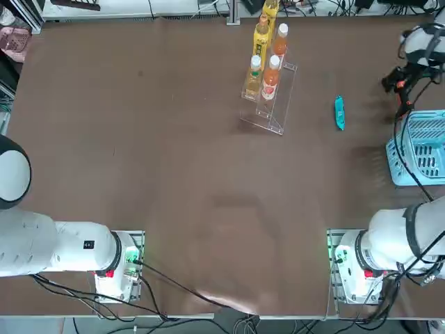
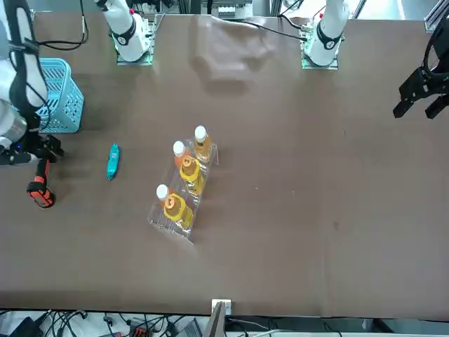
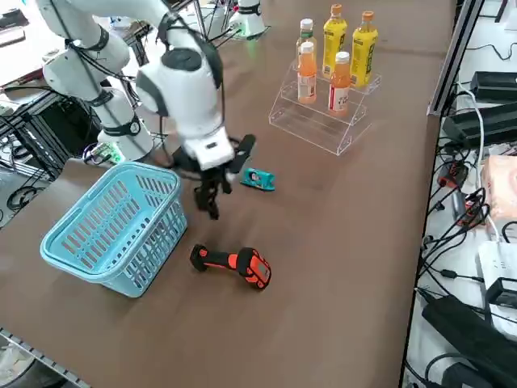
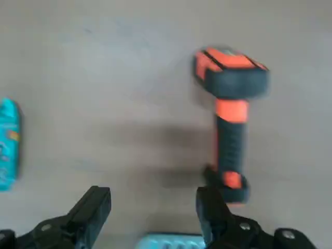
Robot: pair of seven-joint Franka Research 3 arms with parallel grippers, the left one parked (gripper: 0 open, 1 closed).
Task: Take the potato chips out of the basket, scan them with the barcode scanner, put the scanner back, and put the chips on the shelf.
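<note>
The potato chips (image 1: pixel 339 113) (image 2: pixel 112 161) (image 3: pixel 258 179) (image 4: pixel 8 145), a slim teal packet, lie on the brown table outside the basket (image 1: pixel 424 149) (image 2: pixel 59 95) (image 3: pixel 113 230). The black and orange barcode scanner (image 2: pixel 38 189) (image 3: pixel 234 263) (image 4: pixel 231 119) lies on its side on the table beside the basket. My right gripper (image 3: pixel 212 198) (image 4: pixel 153 199) (image 2: pixel 42 149) hovers open and empty above the table, between the chips, the basket and the scanner, touching none of them. The clear stepped shelf (image 1: pixel 278 104) (image 2: pixel 161 221) (image 3: pixel 311 129) stands farther along the table, past the chips.
Several orange and yellow drink bottles (image 1: pixel 270 80) (image 3: pixel 339 81) stand on the shelf's steps. The scanner has no cable. Cables and boxes (image 3: pixel 477 242) lie beyond the table's edge. The basket sits close to the table's right edge.
</note>
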